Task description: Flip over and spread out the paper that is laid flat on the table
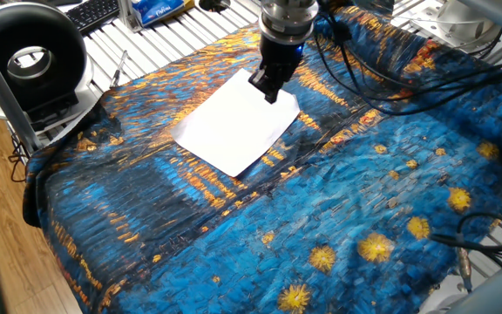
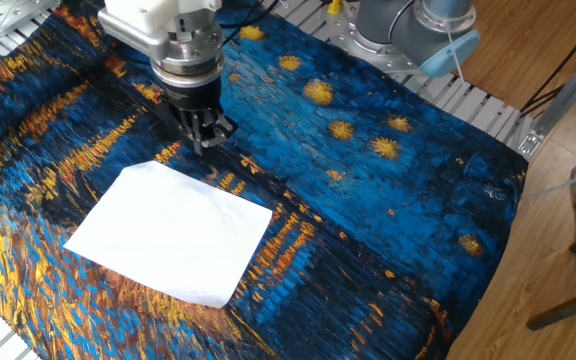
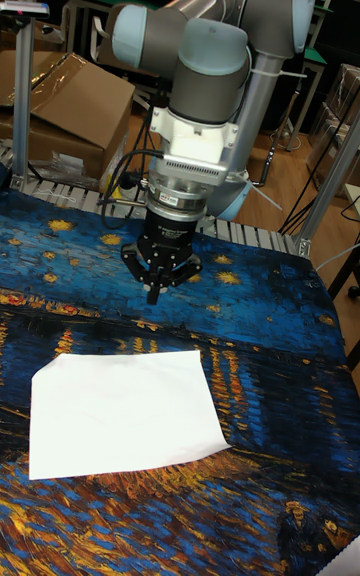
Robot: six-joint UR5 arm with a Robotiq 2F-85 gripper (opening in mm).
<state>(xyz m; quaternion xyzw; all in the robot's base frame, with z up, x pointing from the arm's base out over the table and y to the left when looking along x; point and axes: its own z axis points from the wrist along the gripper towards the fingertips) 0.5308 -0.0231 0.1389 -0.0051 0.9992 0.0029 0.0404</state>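
Observation:
The paper point(image 1: 238, 126) point(image 2: 168, 232) point(image 3: 120, 411) is a plain white sheet lying flat on the table point(image 1: 338, 201) point(image 2: 368, 200) point(image 3: 270, 336), which is draped in blue cloth with orange streaks and yellow stars. My gripper point(image 1: 268, 90) point(image 2: 206, 143) point(image 3: 152, 294) hangs just beyond the sheet's far edge, well above the cloth. Its fingers point down and are pressed together with nothing between them. It does not touch the paper.
A black ring-shaped device point(image 1: 29, 57) and a keyboard point(image 1: 94, 13) stand on the white slatted surface point(image 1: 146, 48) off the cloth. Black cables point(image 1: 390, 83) trail over the cloth behind the arm. A cardboard box point(image 3: 60, 101) sits beyond the table.

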